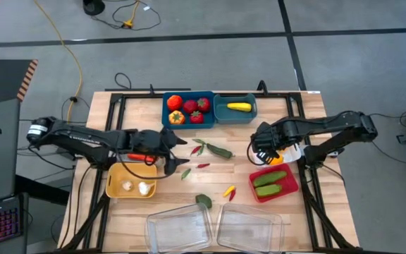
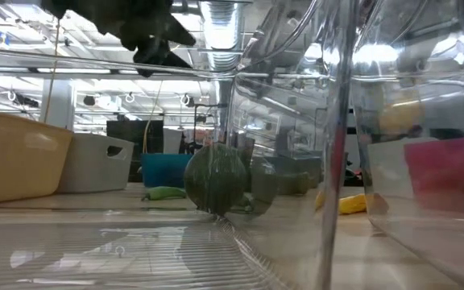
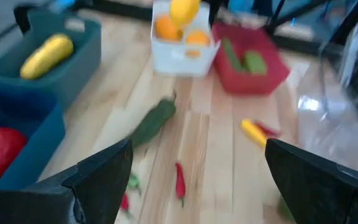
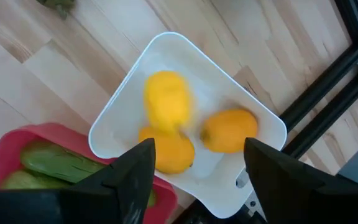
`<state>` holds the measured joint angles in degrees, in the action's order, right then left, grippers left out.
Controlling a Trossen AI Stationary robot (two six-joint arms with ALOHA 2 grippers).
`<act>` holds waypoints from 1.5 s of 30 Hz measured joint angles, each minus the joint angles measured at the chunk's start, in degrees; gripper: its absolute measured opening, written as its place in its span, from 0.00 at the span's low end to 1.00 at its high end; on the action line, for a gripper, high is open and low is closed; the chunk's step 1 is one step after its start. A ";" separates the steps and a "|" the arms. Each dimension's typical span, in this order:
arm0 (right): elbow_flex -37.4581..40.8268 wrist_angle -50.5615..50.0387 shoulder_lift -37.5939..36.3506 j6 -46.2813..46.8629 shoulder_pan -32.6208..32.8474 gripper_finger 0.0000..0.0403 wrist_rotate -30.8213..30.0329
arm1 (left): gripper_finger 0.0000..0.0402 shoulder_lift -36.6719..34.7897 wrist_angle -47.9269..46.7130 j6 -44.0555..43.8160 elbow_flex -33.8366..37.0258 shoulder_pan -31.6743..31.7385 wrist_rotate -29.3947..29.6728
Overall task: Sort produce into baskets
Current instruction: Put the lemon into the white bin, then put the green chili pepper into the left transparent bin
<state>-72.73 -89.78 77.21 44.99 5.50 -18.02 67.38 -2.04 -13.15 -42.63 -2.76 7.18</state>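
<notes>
Nearest the front edge of the table (image 1: 309,106), two clear trays (image 1: 179,230) stand side by side, with nothing visible inside. Just behind them lie a round green piece (image 1: 204,200) and a small yellow and red pair (image 1: 229,191).

In the middle band, the tan bin (image 1: 118,185) on the left side holds two white pieces (image 1: 136,187). The left gripper (image 1: 175,164) hovers just beside that bin's inner corner, above the loose produce; its fingers (image 3: 101,177) stand spread wide with nothing between them. Under and ahead of it lie a long green pepper (image 3: 153,121), small red chillies (image 3: 179,179) and some green bits.

On the right side, the red bin (image 1: 289,187) contains two green cucumbers (image 1: 270,182). Touching its far corner is the white bin (image 4: 132,78), largely hidden under the arm in the overhead view. The right gripper (image 4: 194,165) hangs directly over it, fingers parted and gripping nothing. Three yellow-orange fruits (image 4: 229,130) show in the bin; one, a lemon (image 4: 167,101), is blurred and may be dropping rather than resting.

At the far edge, a blue bin (image 1: 168,109) holds red strawberries (image 1: 196,106) and a tomato. Touching it, the teal bin (image 1: 220,113) holds one yellow squash (image 1: 238,106).
</notes>
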 joint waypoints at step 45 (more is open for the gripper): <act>0.00 13.66 0.02 -0.48 0.00 0.69 0.04 | 0.61 32.16 -19.00 -6.60 -11.19 -5.22 -1.81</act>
<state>-72.73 -76.11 77.23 44.51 5.50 -17.98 99.55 -21.04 -19.75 -53.82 -7.99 5.37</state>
